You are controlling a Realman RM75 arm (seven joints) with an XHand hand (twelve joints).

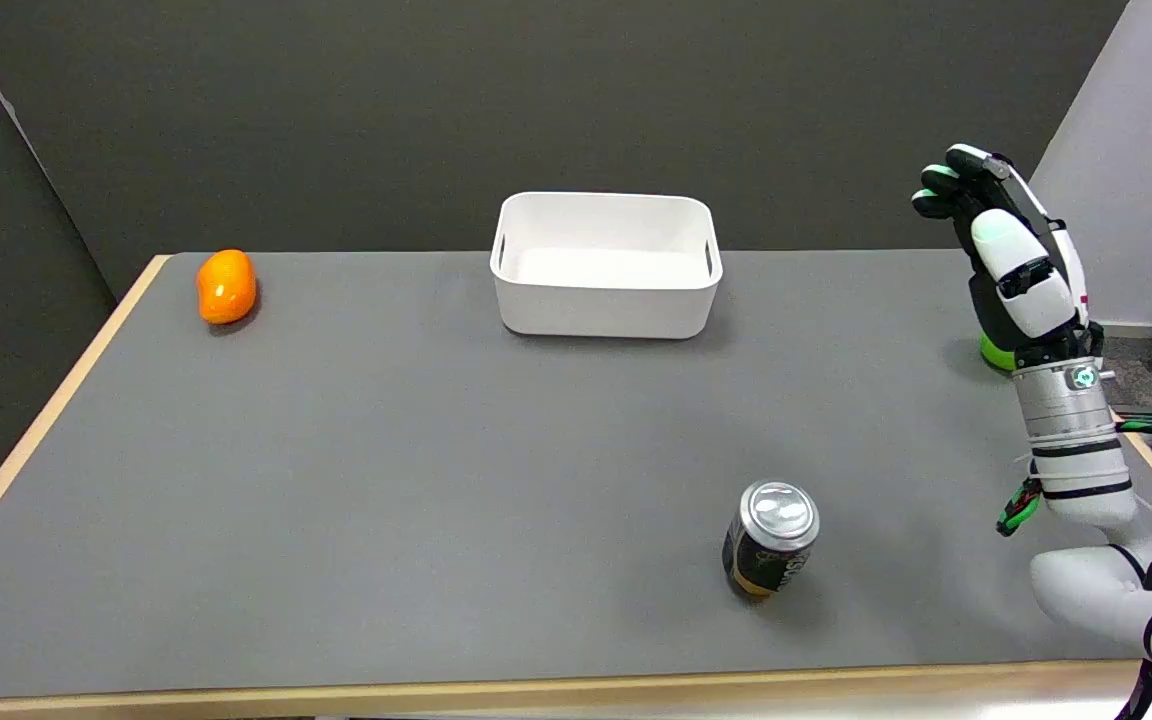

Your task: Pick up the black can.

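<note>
The black can [771, 540] stands upright near the front edge of the counter [386, 480], well apart from the right hand [1011, 265], which is raised at the far right with its fingers [941, 190] loosely apart and holding nothing. A sideways approach could knock the narrow can over and send it rolling off the near edge. Open room surrounds the can; the white bin [606, 265], the orange fruit [226, 287] and a green object [994, 352] behind the hand lie well clear.
</note>
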